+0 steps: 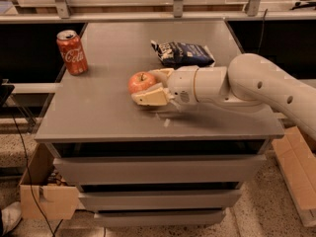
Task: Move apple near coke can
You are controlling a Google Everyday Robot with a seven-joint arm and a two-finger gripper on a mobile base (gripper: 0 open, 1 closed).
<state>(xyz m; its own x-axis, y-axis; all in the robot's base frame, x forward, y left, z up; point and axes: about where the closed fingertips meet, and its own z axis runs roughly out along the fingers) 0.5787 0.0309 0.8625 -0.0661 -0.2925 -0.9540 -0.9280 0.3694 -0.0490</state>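
Note:
The red-orange apple (140, 81) sits near the middle of the grey table top (108, 112). My gripper (152, 85) reaches in from the right at table height, with one cream finger (149, 97) in front of the apple and the other behind it, both close against it. The red coke can (72, 52) stands upright at the table's far left edge, well apart from the apple and the gripper.
A dark blue and white snack bag (183, 54) lies behind my arm toward the back right. A cardboard box (49, 196) sits on the floor at the lower left, another (296, 172) at the right. A metal rail (173, 16) runs behind the table.

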